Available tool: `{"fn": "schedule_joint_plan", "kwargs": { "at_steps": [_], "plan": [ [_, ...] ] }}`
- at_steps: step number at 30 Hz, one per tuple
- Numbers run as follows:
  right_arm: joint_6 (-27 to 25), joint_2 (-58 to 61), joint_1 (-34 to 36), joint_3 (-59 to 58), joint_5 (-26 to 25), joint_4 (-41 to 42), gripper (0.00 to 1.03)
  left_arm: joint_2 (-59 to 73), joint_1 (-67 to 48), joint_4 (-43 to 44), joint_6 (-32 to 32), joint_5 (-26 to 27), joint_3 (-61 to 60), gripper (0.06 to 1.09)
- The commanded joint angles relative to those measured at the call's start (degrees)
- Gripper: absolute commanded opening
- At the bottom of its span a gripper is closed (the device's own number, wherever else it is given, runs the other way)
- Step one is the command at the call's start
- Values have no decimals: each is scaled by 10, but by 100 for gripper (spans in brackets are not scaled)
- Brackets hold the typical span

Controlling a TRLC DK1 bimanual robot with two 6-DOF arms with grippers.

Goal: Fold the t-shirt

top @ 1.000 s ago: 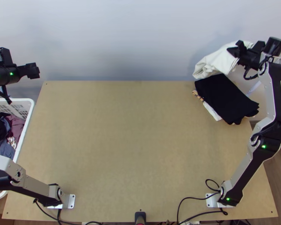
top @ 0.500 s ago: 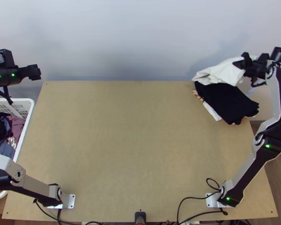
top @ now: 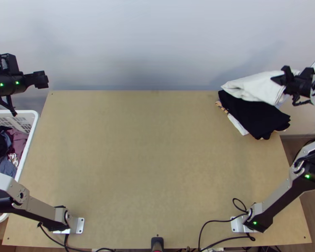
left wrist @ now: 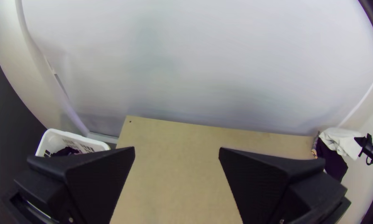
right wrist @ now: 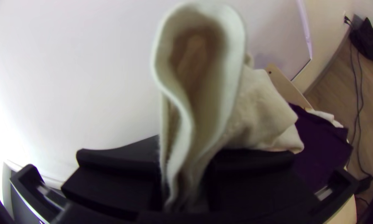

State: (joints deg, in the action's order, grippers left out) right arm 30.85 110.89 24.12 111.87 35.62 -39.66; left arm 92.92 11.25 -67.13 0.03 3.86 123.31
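A light rectangular wooden table (top: 153,168) is supporting a folded black cloth (top: 258,115), partly hidden by a bunched white fabric t-shirt (top: 254,88); the black right gripper (top: 282,78) is clamping and partly hiding the shirt; the black left gripper (top: 40,79) is holding its fingers apart

A smooth pale wall (top: 157,46) stands beyond the right gripper (top: 297,76), softly shadowed beside it. The light wooden rectangular table (top: 157,159) spreads leftward and nearer; below the gripper lies brown plank flooring (right wrist: 333,89), with a crumpled black object (right wrist: 364,40), perhaps a bag.
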Motion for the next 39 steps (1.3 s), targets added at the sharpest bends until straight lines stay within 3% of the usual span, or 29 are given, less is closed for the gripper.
{"fn": "schedule_joint_plan", "kwargs": {
  "at_steps": [1, 9, 10, 11, 13, 14, 18, 21, 23, 27, 30, 34, 37, 39],
  "plan": [
    [-28, -42, 13, -51, 6, -1, 3, -8, -3, 2, -6, 5, -9, 104],
    [-92, -89, 62, -173, -1, 0, 3, -13, -4, 2, -7, 5, -23, 104],
    [-102, -96, 68, -190, -3, 0, 13, -13, -4, 2, -6, 5, -26, 104],
    [-110, -104, 76, -206, -3, 0, 34, -14, -5, 2, -7, 5, -29, 104],
    [-125, -127, 89, -243, -6, 0, 87, -14, -7, 2, -7, 5, -34, 104],
    [-133, -138, 95, -261, -11, 0, 98, -14, -8, 2, -7, 6, -35, 104],
    [-172, -172, 126, -308, -34, 0, 99, -14, -13, 2, -9, 5, -36, 104],
    [-210, -201, 137, -334, -114, 9, 99, -14, -13, 2, -10, 6, -38, 104],
    [-220, -237, 131, -358, -176, 68, 99, -16, -13, 2, -10, 6, -38, 104],
    [-243, -325, 64, -415, -244, 232, 99, -20, -11, 6, -12, 5, -38, 104],
    [-251, -342, -14, -422, -279, 281, 99, -22, -9, 11, -15, 6, -36, 104],
    [-258, -303, -87, -446, -328, 365, 99, -25, -6, 16, -19, 5, -35, 104],
    [-252, -243, -101, -469, -356, 426, 99, -26, 1, 17, -22, 5, -35, 104],
    [-221, -200, -98, -483, -383, 455, 99, -27, 5, 17, -24, 5, -36, 104]
  ]
}}
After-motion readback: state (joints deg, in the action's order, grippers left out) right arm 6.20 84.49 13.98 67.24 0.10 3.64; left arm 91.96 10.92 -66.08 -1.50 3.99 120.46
